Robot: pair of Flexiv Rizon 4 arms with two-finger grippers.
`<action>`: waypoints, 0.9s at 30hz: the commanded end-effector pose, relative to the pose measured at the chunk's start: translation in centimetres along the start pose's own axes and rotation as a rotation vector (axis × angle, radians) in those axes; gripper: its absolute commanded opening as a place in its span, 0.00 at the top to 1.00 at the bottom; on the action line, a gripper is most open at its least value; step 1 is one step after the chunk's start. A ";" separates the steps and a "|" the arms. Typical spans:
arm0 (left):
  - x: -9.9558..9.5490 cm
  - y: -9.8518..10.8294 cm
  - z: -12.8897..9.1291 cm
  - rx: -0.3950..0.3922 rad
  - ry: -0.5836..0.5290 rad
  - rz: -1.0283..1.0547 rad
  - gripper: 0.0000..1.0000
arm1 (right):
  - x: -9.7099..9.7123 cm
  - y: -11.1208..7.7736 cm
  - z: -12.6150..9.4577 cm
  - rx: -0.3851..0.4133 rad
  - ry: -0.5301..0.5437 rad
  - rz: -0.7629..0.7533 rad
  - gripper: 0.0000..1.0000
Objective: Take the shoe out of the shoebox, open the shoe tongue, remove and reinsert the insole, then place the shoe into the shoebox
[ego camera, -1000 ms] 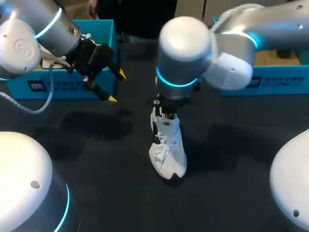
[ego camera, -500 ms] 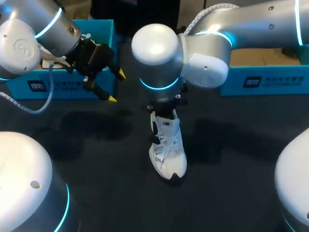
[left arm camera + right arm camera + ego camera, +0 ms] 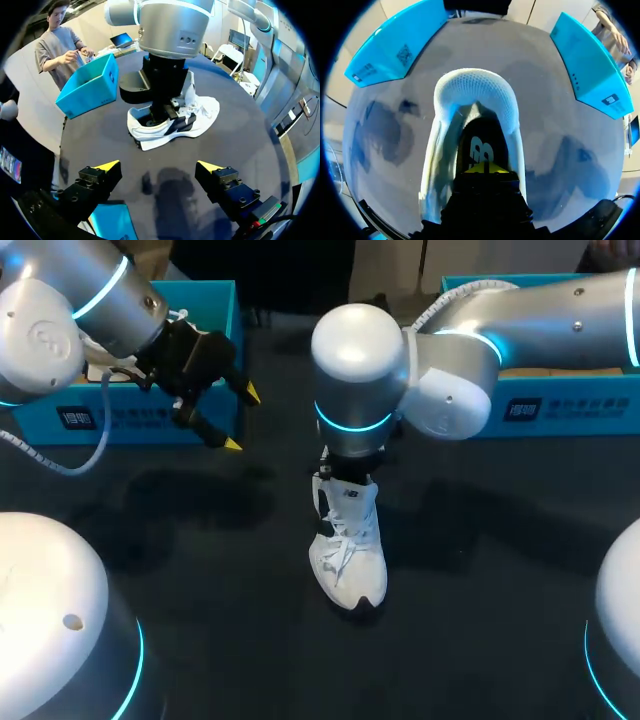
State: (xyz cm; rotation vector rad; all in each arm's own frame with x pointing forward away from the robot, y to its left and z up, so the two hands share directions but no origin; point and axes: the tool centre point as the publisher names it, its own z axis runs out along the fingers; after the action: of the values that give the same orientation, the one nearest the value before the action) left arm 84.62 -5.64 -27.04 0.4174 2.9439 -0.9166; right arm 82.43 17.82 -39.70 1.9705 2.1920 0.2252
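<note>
A white shoe (image 3: 350, 545) with black side marks stands on its sole in the middle of the dark table, toe toward me. My right gripper (image 3: 485, 169) is shut, its yellow tips together inside the shoe's opening, just above the dark insole (image 3: 479, 150) and behind the white heel collar (image 3: 472, 90). Whether the tips pinch anything is hidden. In the left wrist view the right arm's wrist (image 3: 170, 75) covers part of the shoe's (image 3: 197, 117) opening. My left gripper (image 3: 240, 420) hangs open and empty above the table, left of the shoe, its fingertips (image 3: 107, 165) wide apart.
A blue shoebox (image 3: 130, 415) stands at the back left behind my left gripper, and another blue box (image 3: 560, 405) at the back right under my right arm. Both show beside the shoe in the right wrist view, one box (image 3: 395, 47) on either side (image 3: 590, 65).
My right arm's upper joints swung left, then partly back right, while its gripper came down into the shoe's heel opening. The shoe barely shifted. My left arm has not moved.
</note>
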 end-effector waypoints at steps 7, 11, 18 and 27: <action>0.1 0.0 0.0 -0.002 -0.001 0.001 0.00 | -0.4 1.0 -2.2 -0.129 -0.017 0.006 1.00; 0.1 0.0 0.0 -0.002 -0.001 0.001 0.00 | -0.7 1.8 -1.0 -0.172 -0.024 0.016 1.00; 0.1 0.0 0.0 -0.002 -0.001 0.001 0.00 | -1.2 3.0 1.7 -0.199 0.000 0.004 1.00; 0.1 0.0 0.0 -0.002 -0.001 0.001 0.00 | 0.3 3.5 3.7 -0.135 0.076 -0.040 1.00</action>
State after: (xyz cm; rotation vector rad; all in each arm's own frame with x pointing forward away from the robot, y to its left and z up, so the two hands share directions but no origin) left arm 84.62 -5.65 -27.04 0.4174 2.9439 -0.9166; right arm 85.56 18.21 -40.71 1.8616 2.1631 0.4454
